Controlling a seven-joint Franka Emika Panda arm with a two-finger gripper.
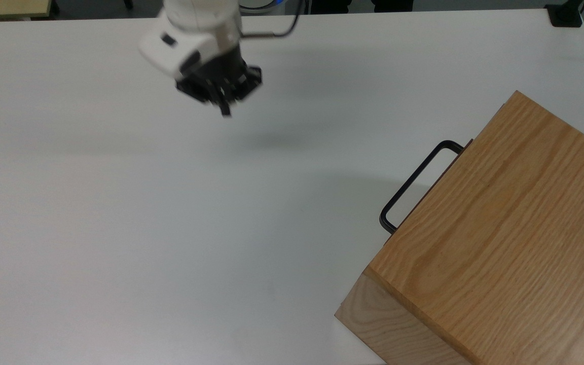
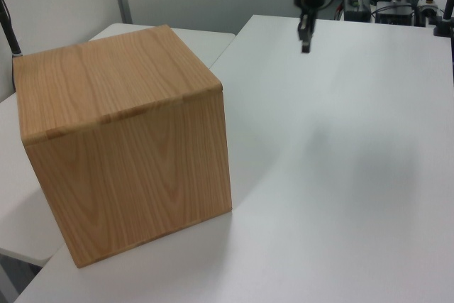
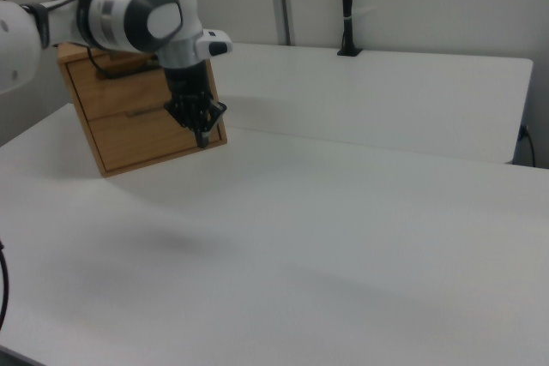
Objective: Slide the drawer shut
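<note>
The light oak drawer (image 3: 120, 83), recognisable by its flat front panel and thin black metal U-shaped handle (image 1: 413, 182), is seen seated flush in the large oak cabinet box (image 1: 500, 243) at the top view's lower right corner; from the top view only the handle projects past the cabinet's edge, so the slide is judged to be complete. The cabinet is set at an angle on the broad white table (image 1: 170, 228), its front turned toward the open middle of the table, presumably so that the arm has room to reach it. The black two-finger pincer (image 1: 225, 109) of the white arm is held above the table near the top view's upper left, well apart from the handle, a position that is consistent with a retreat. Its fingers appear to be drawn together, with nothing held between them. In the right view the pincer is seen in front of the cabinet's face, but no contact is judged there, given the wide gap in the top view.
</note>
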